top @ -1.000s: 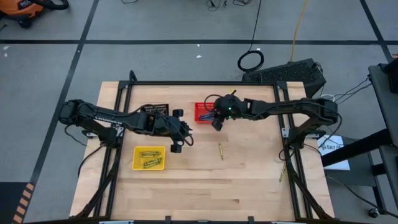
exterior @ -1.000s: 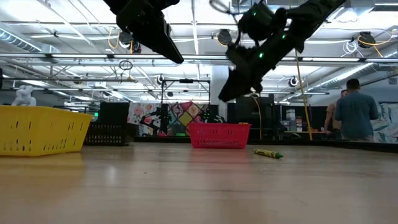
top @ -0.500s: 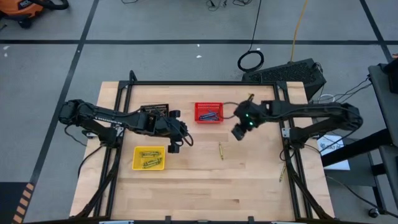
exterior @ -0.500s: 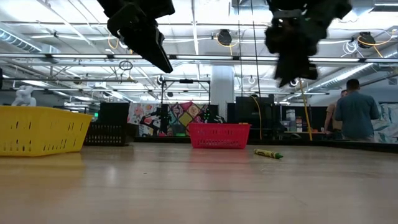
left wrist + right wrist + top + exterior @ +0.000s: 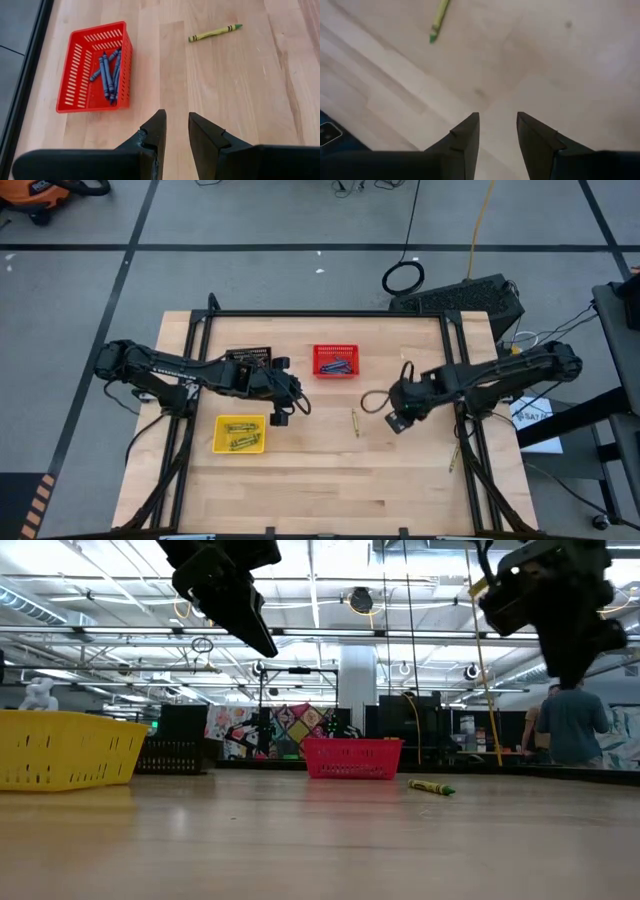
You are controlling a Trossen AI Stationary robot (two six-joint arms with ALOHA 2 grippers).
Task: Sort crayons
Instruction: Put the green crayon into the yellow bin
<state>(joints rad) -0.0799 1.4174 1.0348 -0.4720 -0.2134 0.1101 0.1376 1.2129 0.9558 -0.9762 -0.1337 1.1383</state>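
A lone yellow-green crayon point(image 5: 354, 422) lies flat on the wood near the table's middle, also seen in the left wrist view point(image 5: 215, 33) and the right wrist view point(image 5: 439, 20). Blue crayons point(image 5: 107, 70) lie in the red basket point(image 5: 336, 361). Yellow-green crayons point(image 5: 240, 438) lie in the yellow basket point(image 5: 240, 434). My left gripper point(image 5: 293, 410) hangs open above the table between the two baskets. My right gripper point(image 5: 394, 420) hangs open just right of the lone crayon, pointing steeply down, with nothing between its fingers point(image 5: 465, 135).
A black basket point(image 5: 250, 358) stands at the far left, partly under my left arm. A dark frame runs along the table's far, left and right edges. Bare wood fills the near half. In the low view a person point(image 5: 572, 725) stands in the room beyond the table.
My right gripper has swung from above the red basket toward the table's right and near edges. It has rolled and tipped to point steeply down, and now hangs beside the lone crayon. My left gripper has kept its place.
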